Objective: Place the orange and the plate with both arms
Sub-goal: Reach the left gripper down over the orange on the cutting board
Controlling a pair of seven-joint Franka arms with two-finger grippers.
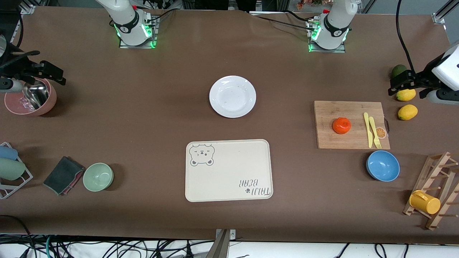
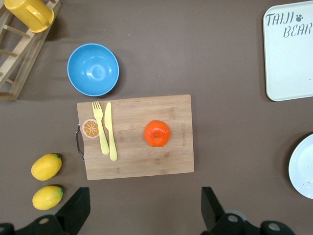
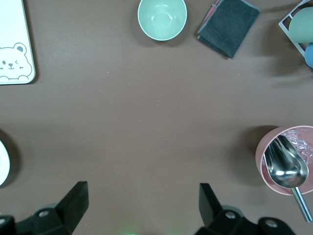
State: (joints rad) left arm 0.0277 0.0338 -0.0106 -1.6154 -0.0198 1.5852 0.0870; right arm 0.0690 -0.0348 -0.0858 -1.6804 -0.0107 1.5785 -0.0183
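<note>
The white plate lies on the table's middle, nearer the robots' bases than the cream tray. The orange sits on a wooden cutting board toward the left arm's end. My left gripper hangs open and empty over the table's left-arm end, above the lemons. My right gripper hangs open and empty over the right arm's end, by a pink bowl. Slivers of the plate's rim show in both wrist views.
The bear-printed tray lies nearer the front camera than the plate. A yellow fork and knife share the board. Blue bowl, two lemons, cup rack, green bowl, cloth, pink bowl with scoop.
</note>
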